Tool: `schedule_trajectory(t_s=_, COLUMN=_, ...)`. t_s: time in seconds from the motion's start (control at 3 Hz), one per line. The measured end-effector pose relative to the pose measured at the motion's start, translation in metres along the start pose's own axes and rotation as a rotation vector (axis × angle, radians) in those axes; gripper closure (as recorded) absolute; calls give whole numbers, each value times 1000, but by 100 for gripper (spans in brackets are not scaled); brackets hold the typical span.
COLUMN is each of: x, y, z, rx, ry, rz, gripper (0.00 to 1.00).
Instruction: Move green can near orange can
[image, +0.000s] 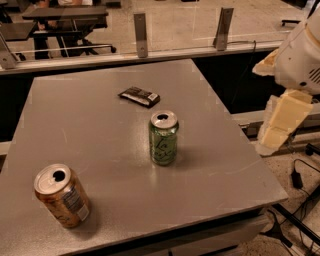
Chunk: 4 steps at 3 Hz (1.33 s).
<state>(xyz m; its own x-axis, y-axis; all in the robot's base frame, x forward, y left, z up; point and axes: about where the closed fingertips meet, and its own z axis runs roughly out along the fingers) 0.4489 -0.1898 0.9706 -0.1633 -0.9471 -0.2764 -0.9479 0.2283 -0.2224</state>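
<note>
The green can (163, 138) stands upright near the middle of the grey table (100, 150); it is of ordinary width and dark green with an open silver top. The orange can (62, 196) stands, tilted a little, at the table's front left corner, orange-brown with a white and blue label. The two cans are well apart. My gripper (282, 122), cream-coloured under the white arm (300, 55), hangs off the table's right edge, to the right of the green can and touching nothing.
A small flat black packet (139, 96) lies on the table behind the green can. A glass barrier with metal posts (140, 35) runs along the far edge. Cables (297, 175) lie on the floor at the right.
</note>
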Motion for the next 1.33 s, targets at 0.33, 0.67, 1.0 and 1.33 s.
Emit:
schedule_trajectory(t_s=0.33, x=-50, y=0, z=35, rx=-61, ry=-153, rz=-55, gripper=0)
schedule_trajectory(t_s=0.67, x=-98, y=11, z=72, rx=-127, ry=-269, rz=-122, gripper=0)
schedule_trajectory(t_s=1.0, x=-131, y=20, z=94, rx=-176, ry=-339, rz=-168, gripper=0)
schedule_trajectory(t_s=1.33, x=-146, y=23, z=107, rx=-206, ry=-370, rz=-187, gripper=0)
